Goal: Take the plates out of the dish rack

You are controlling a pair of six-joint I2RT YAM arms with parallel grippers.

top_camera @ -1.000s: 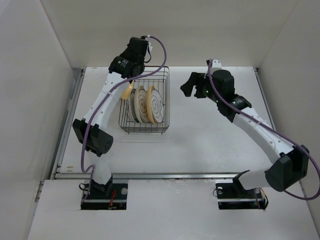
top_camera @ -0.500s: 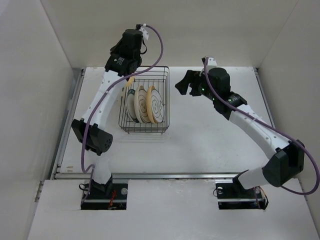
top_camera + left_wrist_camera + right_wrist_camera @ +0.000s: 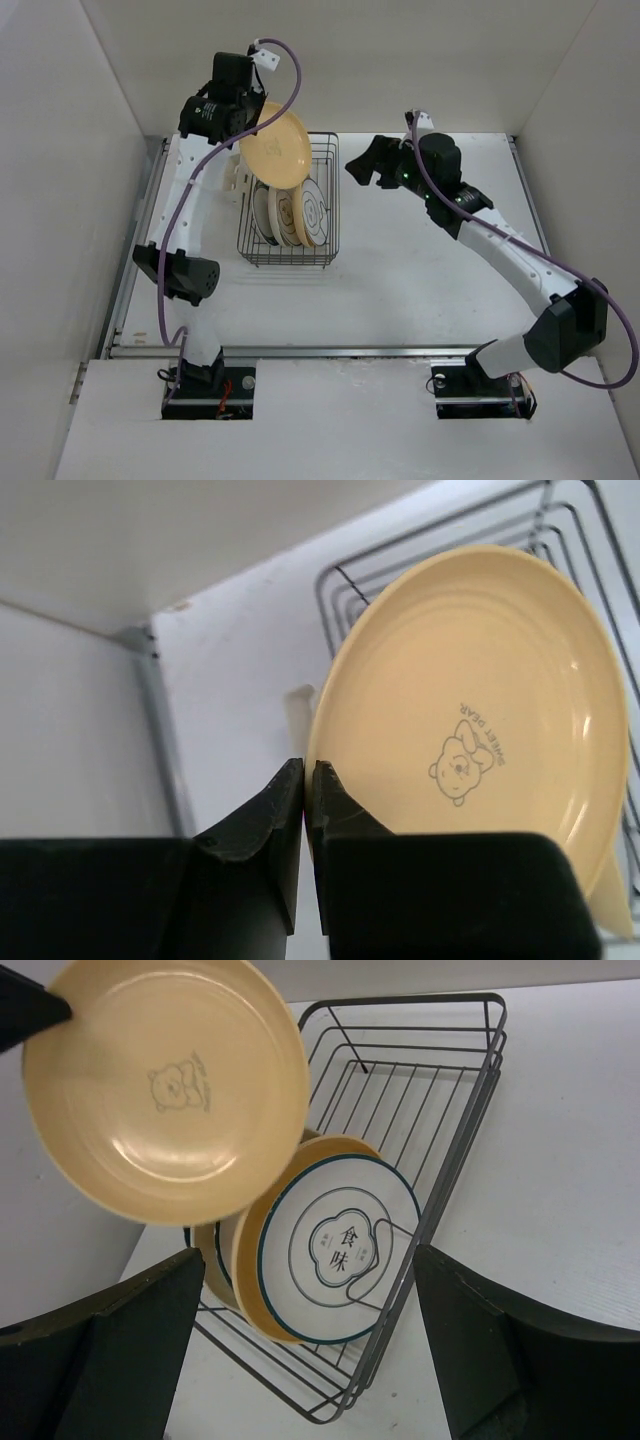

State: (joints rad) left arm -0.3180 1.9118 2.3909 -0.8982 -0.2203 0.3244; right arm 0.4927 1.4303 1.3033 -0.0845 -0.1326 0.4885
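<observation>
My left gripper (image 3: pixel 243 128) is shut on the rim of a yellow-tan plate (image 3: pixel 274 145) with a small bear print (image 3: pixel 470 695) and holds it in the air above the far left of the dish rack (image 3: pixel 330 205). The plate also shows in the right wrist view (image 3: pixel 165 1085). Several plates stand upright in the black wire rack; the nearest to the right gripper is white with dark rings (image 3: pixel 340 1235). My right gripper (image 3: pixel 362 170) is open and empty, right of the rack, facing it.
White walls close in the table on the left, back and right. A metal rail (image 3: pixel 135 250) runs along the table's left edge. A small cream piece (image 3: pixel 298 705) sits at the rack's left side.
My left gripper has turned and tilted the yellow-tan plate above the rack. My right gripper has moved a little left toward the rack.
</observation>
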